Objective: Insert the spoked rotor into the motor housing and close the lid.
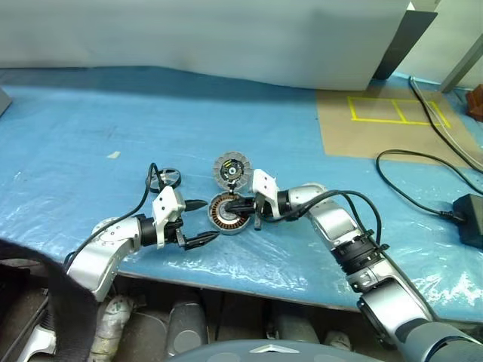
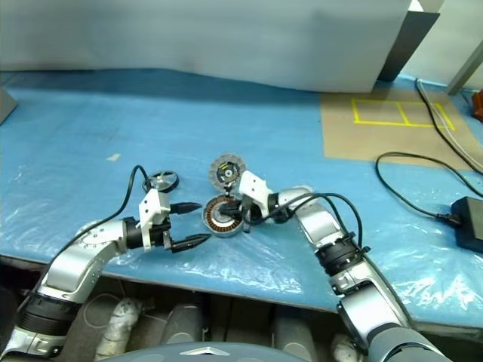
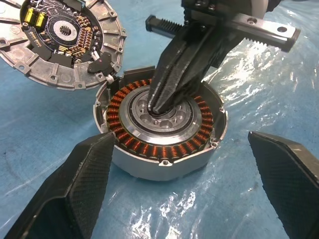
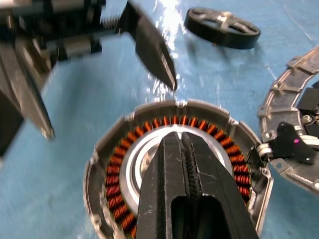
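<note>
Left gripper (image 1: 198,222) nearest, jaws released, just beside motor housing (image 1: 226,213) on blue worktop (image 1: 90,136); right gripper (image 3: 158,107) jaws clenched, tips apparently on housing hub; lid (image 1: 231,170) just behind, spoked rotor (image 1: 165,179) apart

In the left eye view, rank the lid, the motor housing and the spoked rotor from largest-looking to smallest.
1. motor housing and lid: they look about equally wide, so I won't rank one over the other; the right gripper also covers part of the housing.
2. spoked rotor: looks smallest, though it lies flatter to the camera.
</note>
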`<state>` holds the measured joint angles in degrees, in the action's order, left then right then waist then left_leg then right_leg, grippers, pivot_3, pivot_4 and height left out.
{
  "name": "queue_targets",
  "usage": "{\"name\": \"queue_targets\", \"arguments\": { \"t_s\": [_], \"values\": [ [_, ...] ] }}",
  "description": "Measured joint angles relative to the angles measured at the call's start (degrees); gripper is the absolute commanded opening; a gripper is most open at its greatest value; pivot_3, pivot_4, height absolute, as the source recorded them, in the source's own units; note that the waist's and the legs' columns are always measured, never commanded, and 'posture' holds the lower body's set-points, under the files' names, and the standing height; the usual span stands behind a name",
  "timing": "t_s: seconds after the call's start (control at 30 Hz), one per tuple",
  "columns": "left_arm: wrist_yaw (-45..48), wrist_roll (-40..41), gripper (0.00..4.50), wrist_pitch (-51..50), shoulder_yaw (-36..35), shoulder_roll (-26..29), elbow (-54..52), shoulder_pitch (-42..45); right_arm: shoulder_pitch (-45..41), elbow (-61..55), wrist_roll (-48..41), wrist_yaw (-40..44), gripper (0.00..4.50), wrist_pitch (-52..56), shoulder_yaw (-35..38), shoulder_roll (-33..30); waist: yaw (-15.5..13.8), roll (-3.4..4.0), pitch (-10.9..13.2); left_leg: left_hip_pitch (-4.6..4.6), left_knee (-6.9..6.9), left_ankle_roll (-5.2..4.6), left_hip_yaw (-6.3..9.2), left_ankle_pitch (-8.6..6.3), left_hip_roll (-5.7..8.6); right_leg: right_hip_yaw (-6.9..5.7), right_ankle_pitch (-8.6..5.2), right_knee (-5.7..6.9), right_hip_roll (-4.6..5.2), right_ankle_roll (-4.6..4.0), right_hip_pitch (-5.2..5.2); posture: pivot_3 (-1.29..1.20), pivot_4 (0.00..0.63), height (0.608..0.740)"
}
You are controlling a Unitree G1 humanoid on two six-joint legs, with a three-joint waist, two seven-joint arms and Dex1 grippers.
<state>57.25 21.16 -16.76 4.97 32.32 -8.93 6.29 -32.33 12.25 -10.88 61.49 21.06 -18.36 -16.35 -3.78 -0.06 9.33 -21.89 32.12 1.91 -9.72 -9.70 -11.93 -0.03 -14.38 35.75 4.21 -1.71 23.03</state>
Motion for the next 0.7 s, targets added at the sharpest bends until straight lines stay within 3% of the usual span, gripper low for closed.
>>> {"name": "queue_targets", "arguments": {
  "t_s": [0.17,0.23,0.4,0.7],
  "values": [
    [0.03,0.02,4.50,-0.03,0.00,0.00,0.00,0.04,-0.77,-2.86,0.40,0.07,0.04,1.04,-0.88,-0.88,-0.12,-0.01,0.00,-0.17,-0.05,0.06,0.00,0.03,0.00,-0.09,0.01,-0.04,-0.01,0.00,0.11,0.00,0.150,0.740],
    [0.04,0.02,4.50,-0.07,0.00,0.01,0.00,0.04,0.51,-1.78,5.01,-0.22,0.04,-4.25,-5.02,-3.31,-0.29,-0.01,0.00,-0.19,-0.06,0.07,0.00,0.03,0.00,-0.16,0.00,-0.05,0.02,0.00,0.09,0.00,0.150,0.740],
    [0.04,0.05,4.50,-0.20,0.03,0.07,0.01,-0.01,2.17,-2.39,9.00,0.04,0.04,-12.84,-6.91,-6.92,-0.14,-0.04,-0.05,0.24,-0.08,0.04,0.00,0.01,0.01,-0.05,-0.01,-0.10,0.04,0.02,-0.30,0.00,0.150,0.740],
    [0.04,0.04,4.50,-0.20,0.05,0.02,0.03,0.14,0.24,0.46,1.90,-0.15,0.04,-1.70,-0.82,-1.42,0.06,-0.04,-0.04,0.09,-0.07,0.01,-0.04,0.00,0.01,0.03,0.00,-0.02,0.00,0.00,-0.05,0.00,0.150,0.740]
  ]
}}
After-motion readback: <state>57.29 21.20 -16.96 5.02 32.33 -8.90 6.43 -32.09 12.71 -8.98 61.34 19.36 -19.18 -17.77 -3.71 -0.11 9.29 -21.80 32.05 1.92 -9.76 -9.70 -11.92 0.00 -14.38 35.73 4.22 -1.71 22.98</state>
